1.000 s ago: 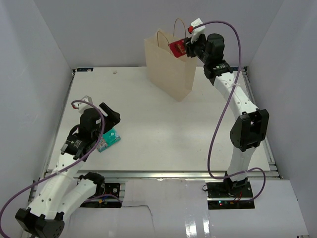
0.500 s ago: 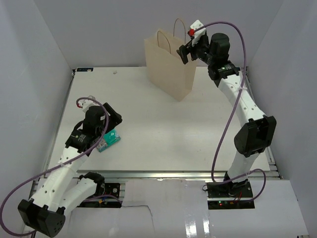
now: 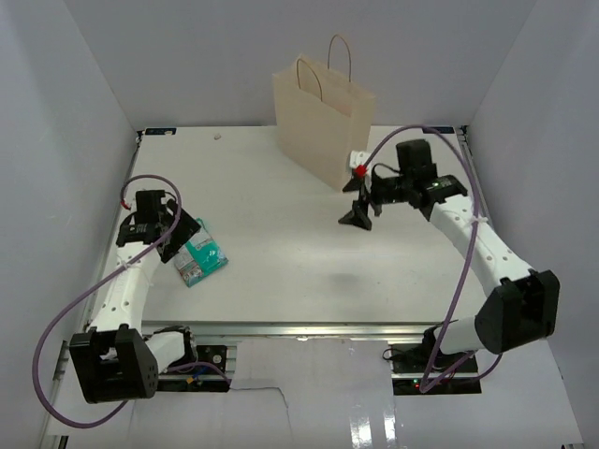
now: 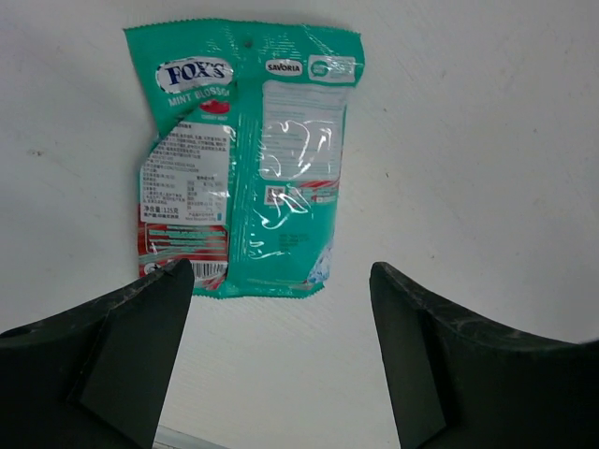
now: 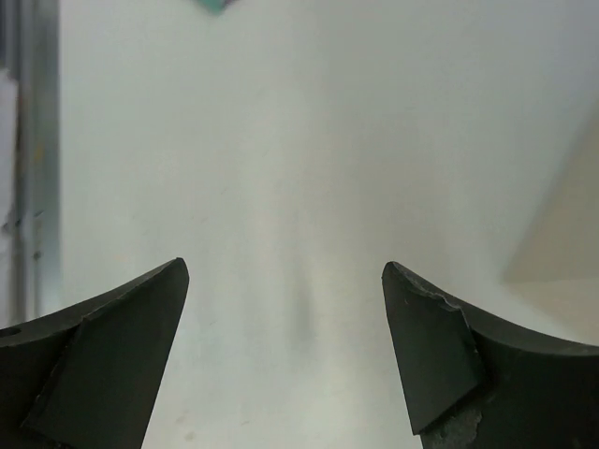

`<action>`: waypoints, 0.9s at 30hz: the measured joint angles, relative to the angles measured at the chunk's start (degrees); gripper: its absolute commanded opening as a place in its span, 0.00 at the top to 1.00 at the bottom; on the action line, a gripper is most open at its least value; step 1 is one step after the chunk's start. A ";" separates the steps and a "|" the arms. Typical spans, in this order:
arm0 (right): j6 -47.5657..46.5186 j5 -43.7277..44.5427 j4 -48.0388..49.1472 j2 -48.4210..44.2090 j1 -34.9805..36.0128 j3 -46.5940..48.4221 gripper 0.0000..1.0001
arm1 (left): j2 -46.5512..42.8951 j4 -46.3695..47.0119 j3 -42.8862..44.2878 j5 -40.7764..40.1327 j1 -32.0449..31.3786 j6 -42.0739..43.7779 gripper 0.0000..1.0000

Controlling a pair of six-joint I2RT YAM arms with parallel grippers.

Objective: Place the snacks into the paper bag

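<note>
— Where is the paper bag (image 3: 323, 126)?
— Standing upright just beside the right gripper (image 3: 356, 200), close to its fingers but apart from them. In the wrist view its beige wall sits off to the right of the fingers. None of the views shows what is inside it.
— And that gripper?
— Jaws spread wide and holding nothing, with bare table (image 3: 281, 234) under them.
— The left gripper (image 4: 279, 276)?
— Also spread wide, holding nothing. The teal-and-white pack (image 4: 245, 159) lies flat on the table just ahead of its fingertips, with its near edge lined up with the gap between them.
</note>
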 measured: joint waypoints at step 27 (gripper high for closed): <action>-2.40 -5.11 -5.11 16.72 5.40 -10.49 0.10 | 7.82 7.15 -12.55 11.58 13.90 5.38 0.15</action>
